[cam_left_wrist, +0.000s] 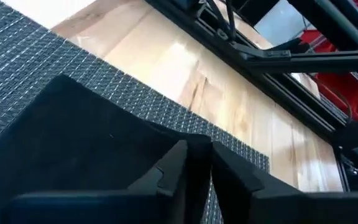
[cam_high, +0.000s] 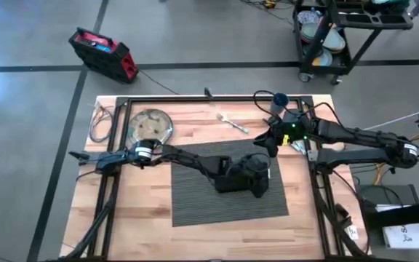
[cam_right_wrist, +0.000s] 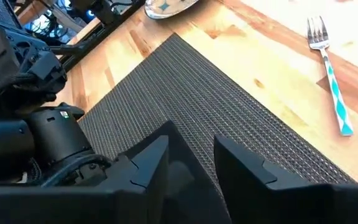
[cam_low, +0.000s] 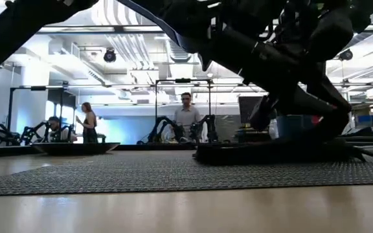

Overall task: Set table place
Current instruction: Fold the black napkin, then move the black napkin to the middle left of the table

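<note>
- The placemat (cam_high: 228,185) lies centre frame on the counter (cam_high: 144,218).
- The napkin (cam_high: 242,177) sits on the placemat's upper right part.
- The plate (cam_high: 150,125) lies upper left of the placemat.
- The fork (cam_high: 233,122) lies above it, with the cup (cam_high: 279,100) farther upper right.

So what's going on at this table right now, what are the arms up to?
Both arms are working over the dark placemat in the middle of the table. The left gripper is shut on the black napkin, holding it down on the mat. The right gripper is raised near the far edge of the mat, open and empty. The plate and the fork lie off the mat at the far side, and the blue cup stands at the far rail.
</note>
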`<action>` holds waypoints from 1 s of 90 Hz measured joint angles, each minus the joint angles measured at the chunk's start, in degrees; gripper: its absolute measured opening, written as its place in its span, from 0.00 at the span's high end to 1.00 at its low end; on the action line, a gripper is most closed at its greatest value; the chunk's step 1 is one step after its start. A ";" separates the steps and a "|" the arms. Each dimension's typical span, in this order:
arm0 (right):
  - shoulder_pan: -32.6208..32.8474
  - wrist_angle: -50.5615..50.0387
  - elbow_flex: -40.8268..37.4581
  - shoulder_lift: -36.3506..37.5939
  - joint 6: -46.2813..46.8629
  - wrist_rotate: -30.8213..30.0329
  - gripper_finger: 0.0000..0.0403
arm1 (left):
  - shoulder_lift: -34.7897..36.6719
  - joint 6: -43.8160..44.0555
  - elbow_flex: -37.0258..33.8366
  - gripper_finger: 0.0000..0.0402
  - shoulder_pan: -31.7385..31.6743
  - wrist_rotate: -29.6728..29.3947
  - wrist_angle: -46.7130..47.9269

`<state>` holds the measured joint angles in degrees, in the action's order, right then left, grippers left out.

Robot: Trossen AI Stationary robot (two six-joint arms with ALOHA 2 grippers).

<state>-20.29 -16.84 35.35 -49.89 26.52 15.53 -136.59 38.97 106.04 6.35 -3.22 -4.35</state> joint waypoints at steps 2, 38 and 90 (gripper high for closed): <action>0.00 0.00 0.00 0.00 0.00 0.00 0.72 | 0.00 -0.27 0.00 0.83 0.00 0.19 -0.33; 0.00 -0.03 0.00 0.00 0.61 0.61 0.68 | 0.02 -7.38 -0.04 0.64 -0.01 6.71 -5.04; 14.06 -4.01 -6.35 -0.03 16.96 -8.32 0.71 | 6.99 -40.24 -0.11 0.73 -4.31 13.26 34.99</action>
<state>-6.23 -20.85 29.01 -49.92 43.48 7.21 -129.61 -1.27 105.93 2.04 10.04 30.64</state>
